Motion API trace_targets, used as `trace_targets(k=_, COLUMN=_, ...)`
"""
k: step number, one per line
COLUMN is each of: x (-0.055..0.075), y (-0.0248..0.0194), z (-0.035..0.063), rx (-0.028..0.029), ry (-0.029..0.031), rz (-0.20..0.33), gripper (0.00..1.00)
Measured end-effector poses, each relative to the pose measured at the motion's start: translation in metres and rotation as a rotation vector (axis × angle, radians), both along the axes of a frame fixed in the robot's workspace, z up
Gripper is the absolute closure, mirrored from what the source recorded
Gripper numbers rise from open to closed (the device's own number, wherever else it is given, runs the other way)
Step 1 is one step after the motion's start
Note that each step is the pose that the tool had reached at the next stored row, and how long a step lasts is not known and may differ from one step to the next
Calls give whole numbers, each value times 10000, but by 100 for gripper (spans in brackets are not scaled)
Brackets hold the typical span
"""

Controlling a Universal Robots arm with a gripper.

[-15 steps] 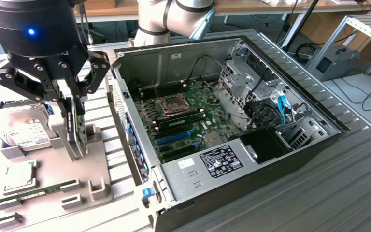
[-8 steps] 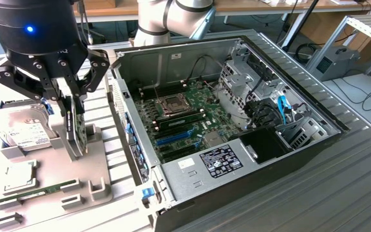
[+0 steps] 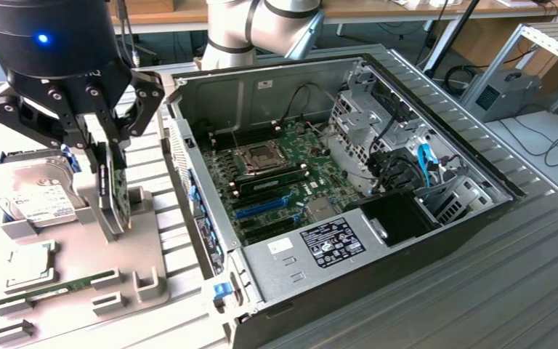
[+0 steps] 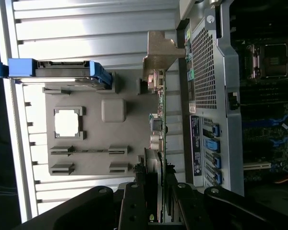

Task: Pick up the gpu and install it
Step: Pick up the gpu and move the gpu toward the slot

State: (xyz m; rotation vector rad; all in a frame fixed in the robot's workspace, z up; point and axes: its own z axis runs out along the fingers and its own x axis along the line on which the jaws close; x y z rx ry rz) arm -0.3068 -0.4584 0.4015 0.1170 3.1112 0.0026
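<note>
Looming closest, the black multi-link claw (image 3: 107, 153) hangs over the grey moulded parts tray (image 3: 148, 280) on the slatted metal tabletop (image 3: 511, 291). Its fingers (image 4: 134, 206) are drawn narrow and pinch the gpu (image 4: 161, 134), a thin dark circuit card with a silver end bracket, which stands on edge in its slot so both faces can be reached. From the exterior view's left come a silver white-labelled hard drive (image 3: 29, 195), the gripped card, then the open black computer case (image 3: 357, 182), lying on its side so its green motherboard (image 3: 279, 178) faces upward.
</note>
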Motion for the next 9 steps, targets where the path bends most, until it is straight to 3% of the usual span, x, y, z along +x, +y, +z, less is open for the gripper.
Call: trace_targets(k=9, x=0, y=0, z=34, rx=0, ry=0, rz=0, gripper=74)
